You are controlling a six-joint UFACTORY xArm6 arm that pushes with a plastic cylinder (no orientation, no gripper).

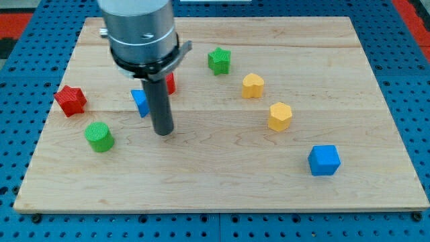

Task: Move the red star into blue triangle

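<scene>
Red star (pixel 70 100) is the block to move, and it lies well to the view's left of my tip (pixel 163 132), slightly higher. No pincer exists here, so nothing is clenched or released; my tip is a bare rod. Just beside it, up-left, sits the blue triangle (pixel 140 102), partly hidden. Likely light, rigid and free-sliding, the star should be pushed on its far left face, centred, or it may spin.

A broad grey metal cylinder (pixel 138 23) with a smooth brushed sheen forms the arm's end. Beneath it sits a thin black collar (pixel 149 62) with a small angular tab. A straight dark rod (pixel 160 101) runs down to my tip (pixel 163 132).
</scene>
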